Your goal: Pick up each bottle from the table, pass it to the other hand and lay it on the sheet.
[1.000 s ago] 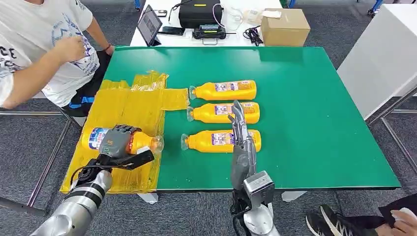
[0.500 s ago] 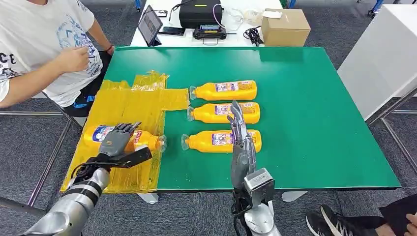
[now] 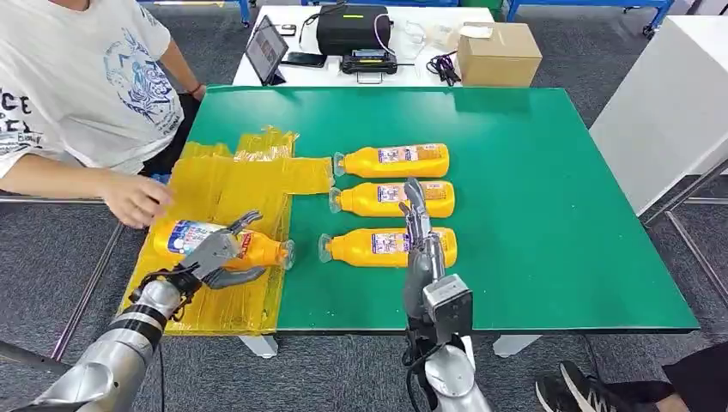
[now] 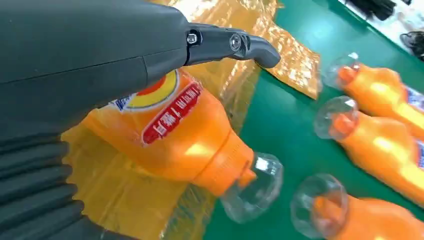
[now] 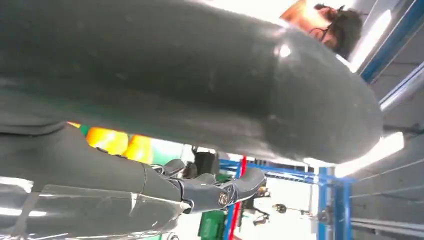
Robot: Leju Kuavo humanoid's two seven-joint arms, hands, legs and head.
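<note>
An orange bottle (image 3: pixel 176 238) with a clear cap lies on its side on the yellow sheet (image 3: pixel 215 184), cap toward the green table. My left hand (image 3: pixel 219 255) hovers just over its middle with fingers spread, gripping nothing. In the left wrist view a finger (image 4: pixel 235 45) stretches above the bottle (image 4: pixel 175 135). Three more orange bottles (image 3: pixel 391 160) (image 3: pixel 391 197) (image 3: pixel 378 247) lie in a row on the green table (image 3: pixel 532 189). My right hand (image 3: pixel 419 236) stands upright with straight fingers in front of the nearest one, empty.
A person sits at the left, one hand (image 3: pixel 137 199) reaching to the sheet's left edge close to the bottle's base. Behind the green table a white table holds a cardboard box (image 3: pixel 498 51), a black case (image 3: pixel 352 26) and a tablet (image 3: pixel 264 47).
My left hand has let go of the bottle and drawn back, fingers spreading; the bottle now lies on the sheet. The person's hand has dropped to the sheet's edge. My right hand is unmoved.
</note>
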